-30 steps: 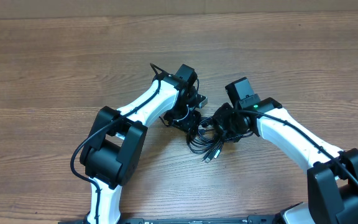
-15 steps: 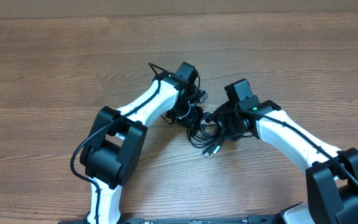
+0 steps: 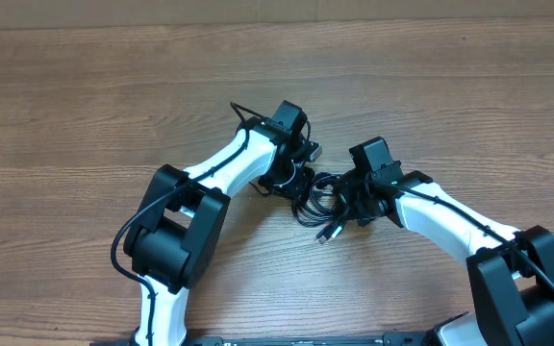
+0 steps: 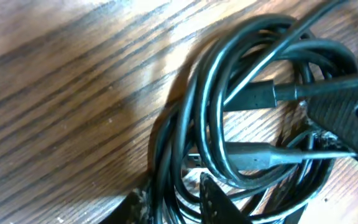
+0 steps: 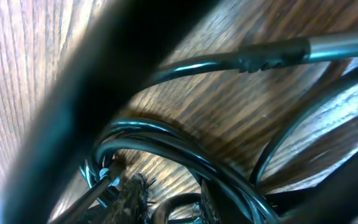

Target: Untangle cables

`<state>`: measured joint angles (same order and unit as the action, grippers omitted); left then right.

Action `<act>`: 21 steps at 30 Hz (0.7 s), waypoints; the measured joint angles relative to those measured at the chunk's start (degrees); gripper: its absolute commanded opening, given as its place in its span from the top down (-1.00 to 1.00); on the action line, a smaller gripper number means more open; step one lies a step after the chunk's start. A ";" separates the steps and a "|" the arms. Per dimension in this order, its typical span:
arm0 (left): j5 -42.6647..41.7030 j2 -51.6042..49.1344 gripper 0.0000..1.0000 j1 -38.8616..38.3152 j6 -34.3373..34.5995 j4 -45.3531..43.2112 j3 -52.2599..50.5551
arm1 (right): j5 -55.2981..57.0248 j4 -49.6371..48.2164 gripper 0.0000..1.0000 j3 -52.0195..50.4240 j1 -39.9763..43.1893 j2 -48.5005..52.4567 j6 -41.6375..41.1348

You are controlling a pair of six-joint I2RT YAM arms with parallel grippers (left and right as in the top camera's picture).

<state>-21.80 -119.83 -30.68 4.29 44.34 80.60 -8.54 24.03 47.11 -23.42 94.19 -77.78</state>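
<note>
The cables lie as a bunched black knot at the table's middle, with a plug end sticking out toward the front. My left gripper presses in from the knot's left. In the left wrist view its fingertips pinch several strands of the cables between them, my left gripper being shut on them. My right gripper digs into the knot's right side. In the right wrist view my right gripper stands narrowly open, with one cord loop and bare wood between its fingers, under arcs of cable.
The wooden table stretches bare-looking to the back and left. Both white arms converge on the knot, their own thick black wires running along them. The two grippers sit very close together across the bundle.
Both grippers have narrowed on the bundle. The right gripper lowered slightly into the knot, and the knot shifted a little with it. The left arm barely moved.
</note>
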 measured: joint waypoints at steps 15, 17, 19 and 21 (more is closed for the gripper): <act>0.13 0.26 0.50 0.28 0.87 2.89 -0.11 | -6.40 -8.15 0.93 -0.90 0.02 0.11 7.91; -0.35 0.11 0.30 0.76 -1.05 6.86 0.68 | -7.85 -8.15 0.93 -0.90 0.02 0.11 8.87; -1.86 -0.31 0.18 1.44 -3.06 10.03 1.86 | -8.63 -8.24 0.93 -0.90 0.02 0.11 9.35; -3.65 -0.46 0.21 2.16 -4.35 11.15 2.99 | -8.92 -8.46 0.93 -0.90 0.02 0.11 9.66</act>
<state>-25.45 -120.29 -28.51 -0.05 55.48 83.59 -17.45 15.57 46.22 -23.40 94.30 -68.12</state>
